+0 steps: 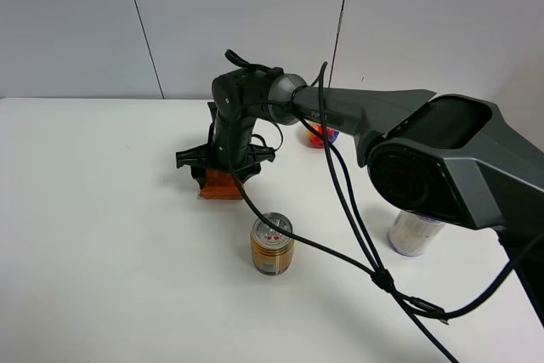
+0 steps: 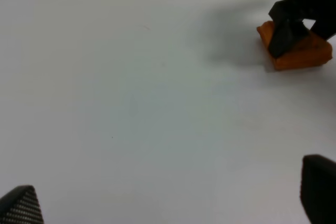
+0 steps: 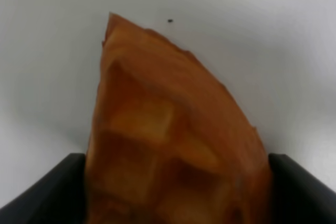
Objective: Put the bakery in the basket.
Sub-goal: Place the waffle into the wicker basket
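The right arm reaches across the middle of the table (image 1: 93, 235) and its claw (image 1: 223, 178) points down over the waffle (image 1: 219, 186). In the right wrist view the waffle (image 3: 173, 129) fills the gap between the two dark fingers (image 3: 44, 192), which press its two sides, so this claw grips the waffle. The waffle's point sticks out beyond the fingertips. From the left wrist view the orange wedge (image 2: 302, 53) appears to lie on the table, with a dark finger (image 2: 286, 27) of the right claw against it; whether it is lifted at all I cannot tell. The left claw (image 2: 170, 203) hangs over bare table well apart from the waffle, spread wide with nothing between its fingertips (image 2: 21, 205). A can (image 1: 272, 244) stands upright near the waffle, on the camera's side of it. A coloured ball (image 1: 321, 135) lies behind the arm, and a pale cylinder (image 1: 415, 231) stands at the right.
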`<state>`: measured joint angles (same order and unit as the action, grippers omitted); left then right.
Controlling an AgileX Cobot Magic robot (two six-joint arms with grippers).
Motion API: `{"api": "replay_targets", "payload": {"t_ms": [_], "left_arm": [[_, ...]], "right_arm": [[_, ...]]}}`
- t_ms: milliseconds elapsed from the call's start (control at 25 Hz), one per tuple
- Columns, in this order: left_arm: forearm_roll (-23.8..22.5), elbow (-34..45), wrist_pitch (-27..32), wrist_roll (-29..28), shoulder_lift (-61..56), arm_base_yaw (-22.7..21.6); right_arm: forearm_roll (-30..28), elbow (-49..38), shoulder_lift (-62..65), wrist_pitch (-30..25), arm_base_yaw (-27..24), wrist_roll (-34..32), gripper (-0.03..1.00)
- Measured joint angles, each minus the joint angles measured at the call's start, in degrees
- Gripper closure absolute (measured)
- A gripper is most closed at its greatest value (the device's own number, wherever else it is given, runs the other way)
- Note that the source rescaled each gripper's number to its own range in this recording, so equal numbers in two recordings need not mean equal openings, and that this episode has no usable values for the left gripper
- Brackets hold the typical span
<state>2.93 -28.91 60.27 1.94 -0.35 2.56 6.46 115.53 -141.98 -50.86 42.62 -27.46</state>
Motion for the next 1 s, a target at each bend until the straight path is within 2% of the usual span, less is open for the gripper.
{"api": "replay_targets", "payload": {"t_ms": [160, 320, 560, 680, 840, 1000], "left_arm": [[0.0, 0.0, 0.0, 0.0, 0.0, 0.0], [0.0, 0.0, 0.0, 0.0, 0.0, 0.0], [0.0, 0.0, 0.0, 0.0, 0.0, 0.0], [0.0, 0.0, 0.0, 0.0, 0.0, 0.0], [0.0, 0.0, 0.0, 0.0, 0.0, 0.0], [0.0, 0.0, 0.0, 0.0, 0.0, 0.0]], "right_arm": [[1.7, 0.9, -0.1, -0.7, 0.0, 0.8, 0.97], [0.9, 3.9, 1.3, -3.2, 0.0, 3.9, 0.97], [-10.6, 5.8, 12.1, -8.2, -0.3, 5.0, 0.97], [-14.7, 5.8, 18.9, -12.4, -2.0, 5.1, 0.97], [-19.3, 5.8, 27.0, -17.7, -6.2, 6.2, 0.97], [-22.3, 4.1, 34.9, -18.5, -11.5, 9.0, 0.97]]}}
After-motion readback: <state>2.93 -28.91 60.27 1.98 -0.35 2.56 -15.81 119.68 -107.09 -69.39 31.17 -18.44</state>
